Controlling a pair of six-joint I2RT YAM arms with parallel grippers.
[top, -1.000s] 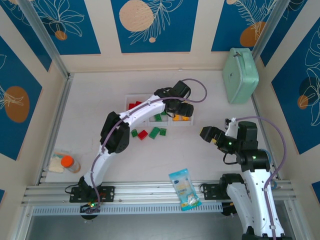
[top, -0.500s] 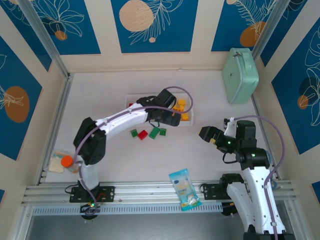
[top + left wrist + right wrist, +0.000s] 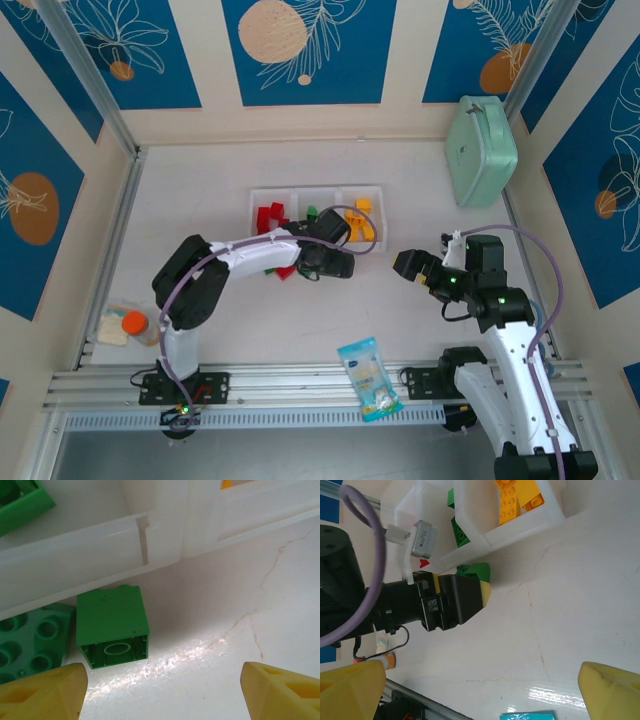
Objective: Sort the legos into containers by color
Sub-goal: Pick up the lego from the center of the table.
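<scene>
- Jaws: spread wide, empty, left and right alike.
- Small green plastic brick on table, ahead-left of left jaws' gap, just beside white plastic bins; right jaws well apart.

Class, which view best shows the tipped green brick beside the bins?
Left wrist: the green brick lies whole and close, ahead of the left fingers. Right wrist catches a green sliver behind them; from above, the left arm covers it.

grn lego part off-frame; L edge
</scene>
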